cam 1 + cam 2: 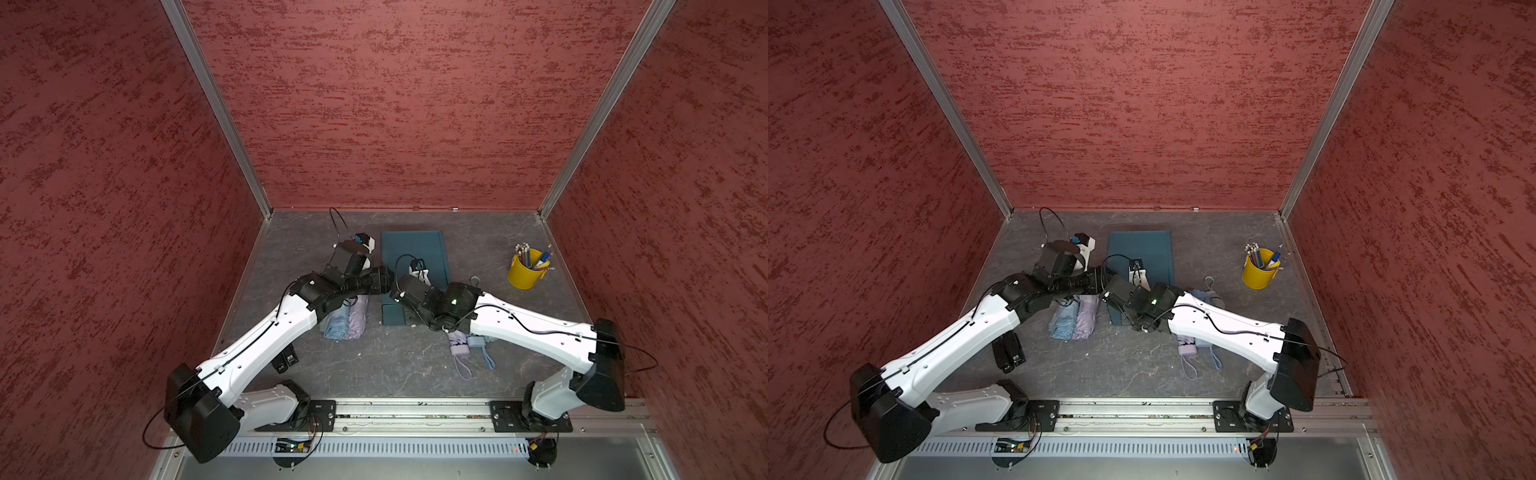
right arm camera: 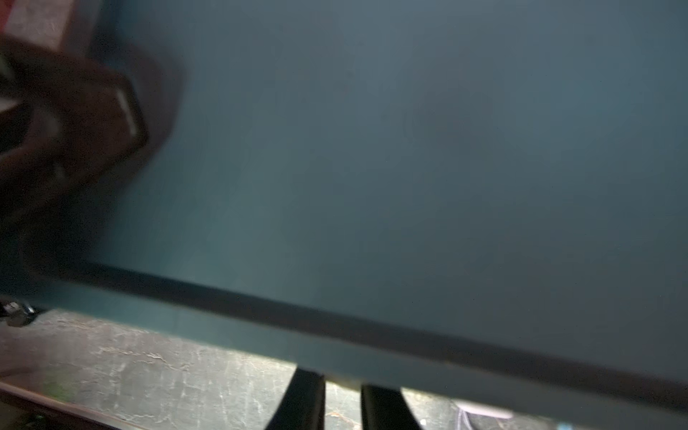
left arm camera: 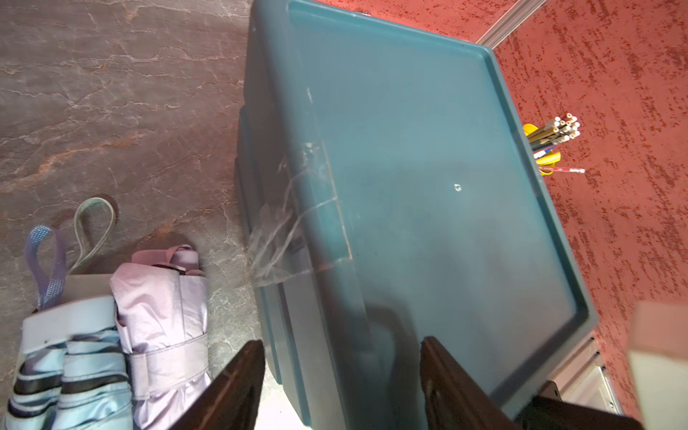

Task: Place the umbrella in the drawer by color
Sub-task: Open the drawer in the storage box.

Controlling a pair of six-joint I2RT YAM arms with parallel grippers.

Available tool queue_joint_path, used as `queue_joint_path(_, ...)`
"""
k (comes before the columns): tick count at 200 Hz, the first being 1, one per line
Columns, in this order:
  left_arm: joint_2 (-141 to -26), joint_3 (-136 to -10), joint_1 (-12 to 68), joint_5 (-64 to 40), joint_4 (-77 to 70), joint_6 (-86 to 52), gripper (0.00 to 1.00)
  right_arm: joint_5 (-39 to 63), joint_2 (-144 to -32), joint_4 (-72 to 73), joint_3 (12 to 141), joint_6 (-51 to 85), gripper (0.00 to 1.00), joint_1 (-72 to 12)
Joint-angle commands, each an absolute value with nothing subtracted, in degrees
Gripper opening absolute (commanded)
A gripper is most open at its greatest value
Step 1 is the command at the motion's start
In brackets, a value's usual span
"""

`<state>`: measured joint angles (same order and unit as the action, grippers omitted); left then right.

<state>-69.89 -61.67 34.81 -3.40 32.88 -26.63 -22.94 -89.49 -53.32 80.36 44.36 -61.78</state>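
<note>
cup (image 1: pixel 521 276), yellow — pencils (image 1: pixel 523 251), pens (image 1: pixel 542 259) inside | drawers (image 1: pixel 415 249), teal — contents hidden

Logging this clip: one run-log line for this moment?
left tool: open, at drawer unit | right tool: at its front edge, grip unclear | umbrellas: on table

1. We see bare tabletop (image 1: pixel 395 370) open for passing near the rail (image 1: pixel 415 409).
2. Folded umbrellas (image 1: pixel 347 322) lie just beside the drawer unit (image 1: pixel 415 249) (on its left), blocking that side.
3. The pencil cup (image 1: pixel 524 272) stands well apart, right.
</note>
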Motion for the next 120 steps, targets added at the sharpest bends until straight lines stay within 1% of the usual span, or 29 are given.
queue_joint_path(1,-71.13,-62.66,34.21,-3.53,31.57,-24.91,0.66,-22.55,-89.67,-50.35,81.91,43.44,0.16,-60.35)
queue_joint_path(14,-71.76,-62.81,34.00,-3.53,31.01,-24.79,0.65,-22.41,-89.82,-49.80,81.93,42.78,0.12,-59.93)
queue_joint_path(37,-72.80,-62.95,33.54,-3.15,30.19,-25.25,0.62,-22.79,-90.19,-49.45,82.59,41.97,0.00,-59.29)
queue_joint_path(86,-75.69,-63.32,33.40,-1.36,29.63,-27.50,0.52,-22.97,-90.03,-48.05,82.06,40.65,0.00,-58.18)
queue_joint_path(104,-76.49,-63.67,33.39,0.22,30.06,-28.37,0.47,-21.02,-88.03,-45.94,79.52,40.77,0.00,-58.27)
queue_joint_path(120,-76.94,-63.90,33.31,2.14,30.47,-29.04,0.45,-20.13,-85.50,-44.68,76.46,41.45,0.00,-59.10)
